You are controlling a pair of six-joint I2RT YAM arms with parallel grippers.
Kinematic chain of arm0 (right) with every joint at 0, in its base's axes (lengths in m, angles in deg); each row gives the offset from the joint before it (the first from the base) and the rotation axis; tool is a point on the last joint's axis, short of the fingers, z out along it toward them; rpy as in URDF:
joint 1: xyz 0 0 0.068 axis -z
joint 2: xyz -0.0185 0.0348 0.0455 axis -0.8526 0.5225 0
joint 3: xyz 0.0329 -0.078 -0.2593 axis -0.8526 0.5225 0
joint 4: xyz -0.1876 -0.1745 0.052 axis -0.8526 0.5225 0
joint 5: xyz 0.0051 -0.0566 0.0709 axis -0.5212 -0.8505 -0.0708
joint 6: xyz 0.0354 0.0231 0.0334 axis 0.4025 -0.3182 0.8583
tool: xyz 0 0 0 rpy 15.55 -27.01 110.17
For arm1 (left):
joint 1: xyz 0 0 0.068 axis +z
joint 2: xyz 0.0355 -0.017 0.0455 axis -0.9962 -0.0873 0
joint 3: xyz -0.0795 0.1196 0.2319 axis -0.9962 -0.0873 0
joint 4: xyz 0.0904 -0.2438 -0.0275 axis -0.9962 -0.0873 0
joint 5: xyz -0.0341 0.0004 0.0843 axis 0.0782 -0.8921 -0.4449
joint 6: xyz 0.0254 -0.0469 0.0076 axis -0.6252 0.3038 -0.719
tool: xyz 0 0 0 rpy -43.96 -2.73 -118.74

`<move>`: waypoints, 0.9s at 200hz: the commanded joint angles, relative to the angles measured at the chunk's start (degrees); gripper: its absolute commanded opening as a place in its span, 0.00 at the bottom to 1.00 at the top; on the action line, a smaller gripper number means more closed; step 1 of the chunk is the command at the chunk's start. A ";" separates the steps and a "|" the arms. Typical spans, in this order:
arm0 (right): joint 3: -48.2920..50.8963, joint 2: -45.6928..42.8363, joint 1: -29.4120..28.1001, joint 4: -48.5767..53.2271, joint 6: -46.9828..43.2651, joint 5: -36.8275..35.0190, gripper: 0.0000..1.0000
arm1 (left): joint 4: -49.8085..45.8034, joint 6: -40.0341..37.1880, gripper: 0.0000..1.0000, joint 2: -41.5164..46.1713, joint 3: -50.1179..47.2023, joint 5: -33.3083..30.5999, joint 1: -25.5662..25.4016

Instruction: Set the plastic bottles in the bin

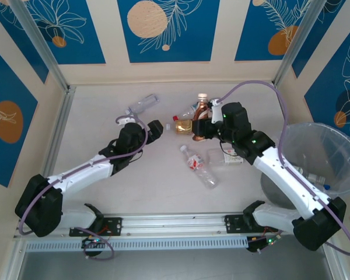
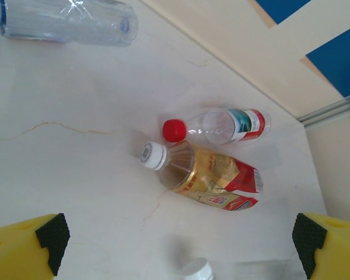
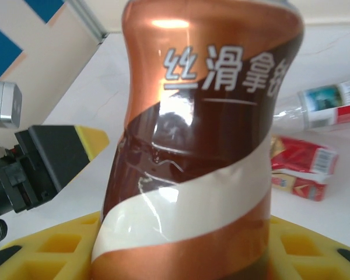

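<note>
My right gripper (image 1: pixel 199 129) (image 3: pixel 184 254) is shut on an upright brown and copper plastic bottle (image 1: pixel 202 107) (image 3: pixel 204 146) at the back middle of the table. Beside it lie a gold and red labelled bottle (image 1: pixel 183 125) (image 2: pixel 213 179) (image 3: pixel 300 166) and a clear red-capped bottle (image 1: pixel 186 112) (image 2: pixel 221 125) (image 3: pixel 326 105). My left gripper (image 1: pixel 154 131) (image 2: pixel 181 245) stands open just left of them, with nothing between its fingers. Another clear bottle (image 1: pixel 143 105) (image 2: pixel 64 20) lies further back left. A clear bottle with a red label (image 1: pixel 199 166) lies mid-table. The bin (image 1: pixel 332 137) stands at the right.
A crushed clear bottle (image 1: pixel 221 157) lies under the right arm. Bottles (image 1: pixel 315 175) lie inside the bin's bag. A white cap (image 2: pixel 198 269) shows below the left gripper. Walls close off the table at the back and sides.
</note>
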 commanded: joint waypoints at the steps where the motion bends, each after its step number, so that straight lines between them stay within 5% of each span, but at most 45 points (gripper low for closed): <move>1: -3.21 -3.25 -0.33 7.37 -2.34 -7.90 0.43 | -0.10 -0.21 0.99 -0.67 0.68 -1.54 0.71; 105: -9.90 -23.32 0.85 25.66 -5.00 -29.29 0.41 | 1.22 -0.80 0.99 -4.65 1.66 3.25 1.99; 180: -15.62 -31.15 1.26 36.91 -2.82 -54.54 0.43 | 1.31 -0.02 0.99 -7.16 3.23 5.76 2.66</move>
